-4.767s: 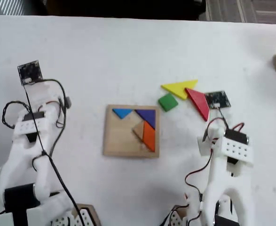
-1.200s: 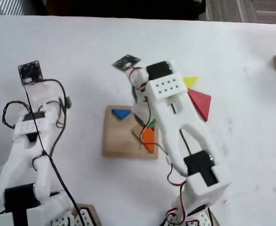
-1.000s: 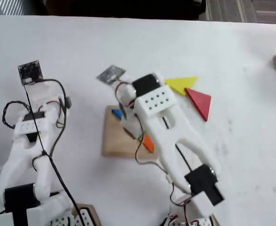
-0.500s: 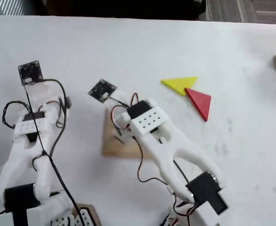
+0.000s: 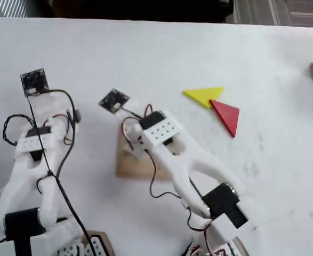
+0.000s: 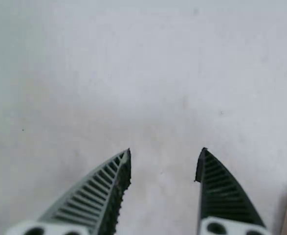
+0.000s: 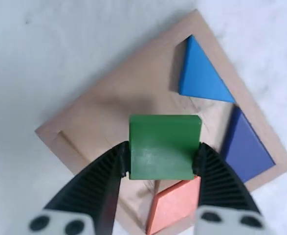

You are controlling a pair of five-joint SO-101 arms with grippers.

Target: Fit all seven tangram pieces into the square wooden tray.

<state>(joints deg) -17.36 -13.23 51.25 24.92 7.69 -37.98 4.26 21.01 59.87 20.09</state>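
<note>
Green square (image 7: 165, 147), gone from beside the yellow triangle (image 5: 203, 97), now hangs clamped in the right claw (image 7: 161, 152) over the tray (image 7: 92, 120), ready to lower; left claw (image 6: 165, 155) gapes above the desk (image 6: 133, 73).

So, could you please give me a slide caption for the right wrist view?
Right gripper holds the green square over the partly filled wooden tray.

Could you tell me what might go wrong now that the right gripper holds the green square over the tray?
The green square in the right gripper looks turned against the walls of the tray, so it may settle crooked. Its edge lies close to the orange piece and could ride onto it or nudge it.
</note>
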